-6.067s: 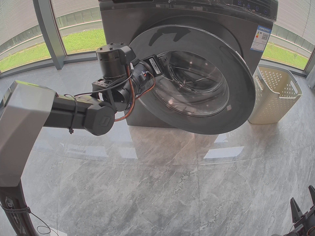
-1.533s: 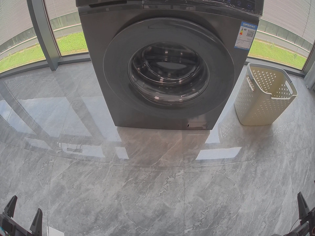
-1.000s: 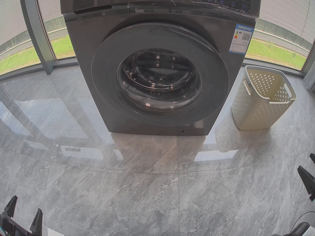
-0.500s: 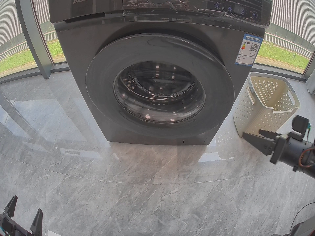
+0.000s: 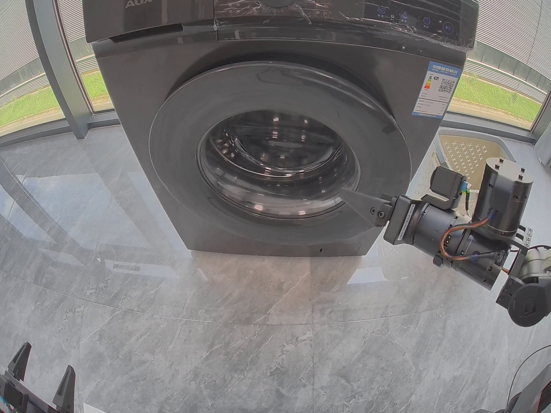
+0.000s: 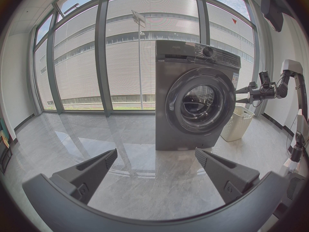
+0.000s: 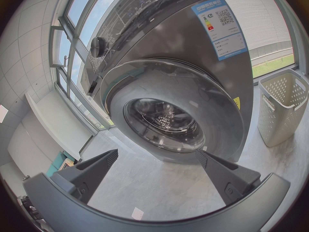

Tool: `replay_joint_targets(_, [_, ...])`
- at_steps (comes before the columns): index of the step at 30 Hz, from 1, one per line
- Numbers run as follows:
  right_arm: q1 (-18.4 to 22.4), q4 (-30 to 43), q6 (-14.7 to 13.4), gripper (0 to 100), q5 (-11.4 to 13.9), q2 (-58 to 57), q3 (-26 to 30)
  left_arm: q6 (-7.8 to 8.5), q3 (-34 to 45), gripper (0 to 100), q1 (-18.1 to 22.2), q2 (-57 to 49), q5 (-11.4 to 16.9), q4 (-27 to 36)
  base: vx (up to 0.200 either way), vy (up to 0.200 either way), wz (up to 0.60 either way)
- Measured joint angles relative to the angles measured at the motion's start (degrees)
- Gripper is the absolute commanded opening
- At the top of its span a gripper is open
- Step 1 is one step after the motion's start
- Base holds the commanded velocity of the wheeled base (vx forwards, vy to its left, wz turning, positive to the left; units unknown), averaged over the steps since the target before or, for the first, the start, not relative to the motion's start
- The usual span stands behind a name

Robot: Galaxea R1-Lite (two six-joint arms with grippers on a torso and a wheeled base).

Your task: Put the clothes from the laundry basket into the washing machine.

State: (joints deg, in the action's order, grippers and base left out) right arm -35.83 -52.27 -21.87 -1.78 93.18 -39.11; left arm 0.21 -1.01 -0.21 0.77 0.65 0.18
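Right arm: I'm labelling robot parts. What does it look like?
The right arm is dark grey cylindrical segments with a looped orange cable, a white label and a black box at the wrist. Its claw has two dark, ridged wedge fingers.

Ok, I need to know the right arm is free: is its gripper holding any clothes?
No, the right gripper stands wide open in the right wrist view, with nothing held in it.
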Motion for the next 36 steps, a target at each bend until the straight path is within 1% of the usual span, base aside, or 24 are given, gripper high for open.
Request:
replay_joint_targets(8, [1.5,-0.4,0.3,100,0.0,1.8,-2.3,0.01,0.0,100,0.0,0.0,0.1,0.0,0.200,0.000,0.00])
replay_joint_targets(13, [3.4,-0.4,0.5,100,0.1,2.0,-3.8,-0.02,0.0,100,0.0,0.0,0.3,0.0,0.000,0.000,0.00])
replay_joint_targets(17, [5.3,1.1,0.9,100,0.5,2.2,-5.5,-0.02,0.0,100,0.0,0.1,0.3,0.0,0.000,0.000,0.00])
replay_joint_targets(19, [6.6,1.7,1.4,100,0.1,2.3,-6.4,-0.02,0.0,100,0.0,0.1,0.3,0.0,0.000,0.000,0.00])
replay_joint_targets(23, [7.1,2.0,1.8,100,-0.6,2.1,-6.4,-0.02,0.0,100,0.0,0.1,0.3,0.0,0.000,0.000,0.00])
replay_joint_targets(26, [7.1,0.3,2.4,100,-1.1,1.0,-4.1,-0.02,0.0,100,0.0,0.1,0.3,0.0,0.000,0.000,0.00])
replay_joint_targets(28, [6.1,-1.2,2.9,100,-1.6,0.0,-1.9,-0.02,0.0,100,0.0,0.1,0.2,0.0,0.000,0.000,0.00])
replay_joint_targets(30, [4.6,-2.7,3.4,100,-1.6,-1.7,1.1,0.00,0.0,100,0.0,0.1,0.1,0.0,0.000,0.000,0.00])
replay_joint_targets(31, [4.0,-2.7,3.5,100,-1.4,-2.4,2.4,0.00,0.0,100,0.0,0.1,0.1,0.0,0.000,0.000,0.00])
replay_joint_targets(36, [-0.4,-1.3,5.3,100,1.2,-8.7,12.2,0.01,0.0,100,0.0,0.1,0.0,0.0,0.000,0.000,0.00])
